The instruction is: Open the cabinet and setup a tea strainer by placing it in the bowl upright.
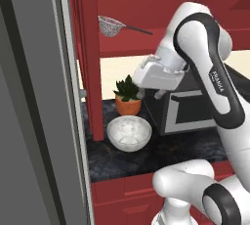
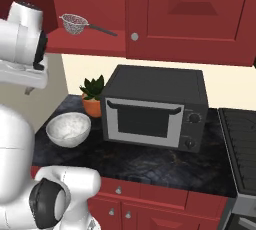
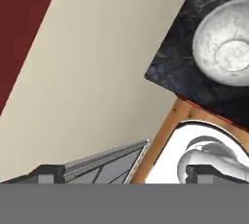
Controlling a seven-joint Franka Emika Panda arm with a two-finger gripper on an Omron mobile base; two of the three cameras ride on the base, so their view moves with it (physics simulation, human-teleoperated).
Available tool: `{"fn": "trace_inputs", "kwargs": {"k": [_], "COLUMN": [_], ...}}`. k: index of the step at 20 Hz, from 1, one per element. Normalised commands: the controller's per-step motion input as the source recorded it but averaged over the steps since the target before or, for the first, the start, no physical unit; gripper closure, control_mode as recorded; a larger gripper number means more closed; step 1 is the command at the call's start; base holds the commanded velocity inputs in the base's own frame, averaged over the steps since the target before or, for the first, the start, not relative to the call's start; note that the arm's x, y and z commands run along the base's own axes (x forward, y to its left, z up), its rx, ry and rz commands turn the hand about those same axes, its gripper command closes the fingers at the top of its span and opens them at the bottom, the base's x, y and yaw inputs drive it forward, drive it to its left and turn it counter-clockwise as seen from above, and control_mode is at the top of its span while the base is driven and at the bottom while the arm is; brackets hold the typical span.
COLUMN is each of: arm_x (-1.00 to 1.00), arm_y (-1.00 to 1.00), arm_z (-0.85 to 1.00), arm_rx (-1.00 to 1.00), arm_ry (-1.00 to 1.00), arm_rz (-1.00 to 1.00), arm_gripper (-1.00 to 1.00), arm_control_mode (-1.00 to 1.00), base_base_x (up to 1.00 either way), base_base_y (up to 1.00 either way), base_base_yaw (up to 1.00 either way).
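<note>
Pincer (image 1: pixel 148 92) spread wide, empty, well below tea strainer (image 1: pixel 111 25) on cabinet (image 1: pixel 90 72) shelf; reaching up risks clipping the shelf edge, knocking strainer off past bowl (image 1: pixel 129 132)

Both base views look forward and down at the counter (image 1: pixel 122 163), sharing the bowl (image 1: pixel 129 132) and cabinet (image 2: pixel 185 14), while the hand view tilts close over the counter's corner.
</note>
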Motion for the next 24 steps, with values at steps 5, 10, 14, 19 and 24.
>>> {"fn": "trace_inputs", "kwargs": {"k": [5,10,14,19,24], "arm_x": [0.04,0.08,0.28,0.27,0.40], "arm_y": [-0.68,-0.16,0.01,0.00,0.15], "arm_z": [-0.04,0.49,0.74,0.65,0.28], "arm_rx": [-0.35,-0.16,-0.01,0.09,0.28], "arm_ry": [-0.78,-0.69,-0.42,-0.07,-0.04], "arm_rz": [0.48,0.27,-0.08,-0.41,-0.19], "arm_gripper": [-1.00,-1.00,-1.00,-1.00,-1.00], "arm_control_mode": [-1.00,-1.00,-1.00,-1.00,-1.00], "base_base_x": [0.00,0.00,0.00,0.00,0.00], "base_base_y": [0.00,0.00,0.00,0.00,0.00], "base_base_yaw": [0.00,0.00,0.00,0.00,0.00]}}
